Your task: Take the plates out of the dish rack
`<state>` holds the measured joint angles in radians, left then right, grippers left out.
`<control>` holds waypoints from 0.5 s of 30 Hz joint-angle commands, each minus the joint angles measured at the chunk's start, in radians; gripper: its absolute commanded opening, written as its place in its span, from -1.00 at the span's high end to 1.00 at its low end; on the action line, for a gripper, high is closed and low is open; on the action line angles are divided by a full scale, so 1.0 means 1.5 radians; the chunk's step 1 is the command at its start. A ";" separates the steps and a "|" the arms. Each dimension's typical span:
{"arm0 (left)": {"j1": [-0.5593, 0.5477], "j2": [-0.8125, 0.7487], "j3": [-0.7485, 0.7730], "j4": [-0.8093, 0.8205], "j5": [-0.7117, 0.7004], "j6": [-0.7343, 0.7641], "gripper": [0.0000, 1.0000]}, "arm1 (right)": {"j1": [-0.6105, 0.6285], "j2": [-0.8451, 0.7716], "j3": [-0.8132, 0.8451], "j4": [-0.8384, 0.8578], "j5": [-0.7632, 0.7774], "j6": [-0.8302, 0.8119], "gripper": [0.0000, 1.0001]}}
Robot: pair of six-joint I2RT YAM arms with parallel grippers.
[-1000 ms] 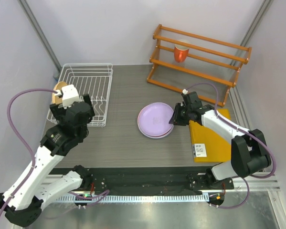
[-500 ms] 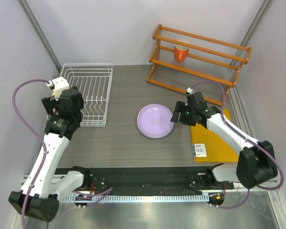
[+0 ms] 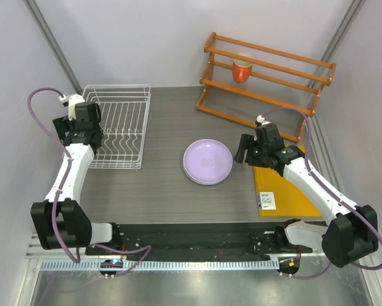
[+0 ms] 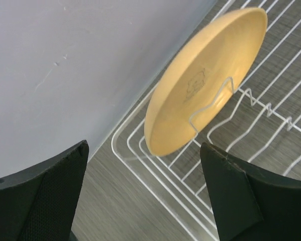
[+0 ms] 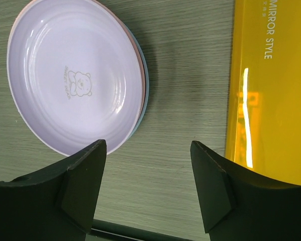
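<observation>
**A:** Where are the plates?

**B:** Three lie stacked flat on the counter. The lilac plate is on top, and the edges of the pink plate and the blue plate peek out beneath it. The yellow plate stands on edge in the dish rack, leaning on a wire divider in the corner beside the wall.

**A:** And the tools?

**B:** Both are spread wide and empty. The left tool faces the yellow plate without touching it. The right tool hangs over the counter just beside the stack.

**A:** What could go wrong?

**B:** I think slipping is the main risk. The plate looks like smooth, hard plastic. It is round and shallow with a thin curved rim, and it sits tilted, so a shallow pinch could slide off.

**A:** And the rack?

**B:** It is thin white wire and probably light. The divider crosses the plate's face, so a finger could catch it and drag the whole rack along. The wall also leaves little room on that side.
</observation>
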<state>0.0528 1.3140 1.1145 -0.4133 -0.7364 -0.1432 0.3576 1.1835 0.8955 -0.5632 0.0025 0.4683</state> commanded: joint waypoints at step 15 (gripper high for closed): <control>0.052 0.132 0.025 0.162 -0.032 0.025 -0.34 | -0.004 0.064 -0.014 0.052 -0.017 -0.014 -0.47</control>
<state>0.1215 1.5013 1.1282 -0.2623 -0.7391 -0.0990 0.3576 1.2789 0.8852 -0.5339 -0.0044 0.4629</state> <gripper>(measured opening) 0.737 0.734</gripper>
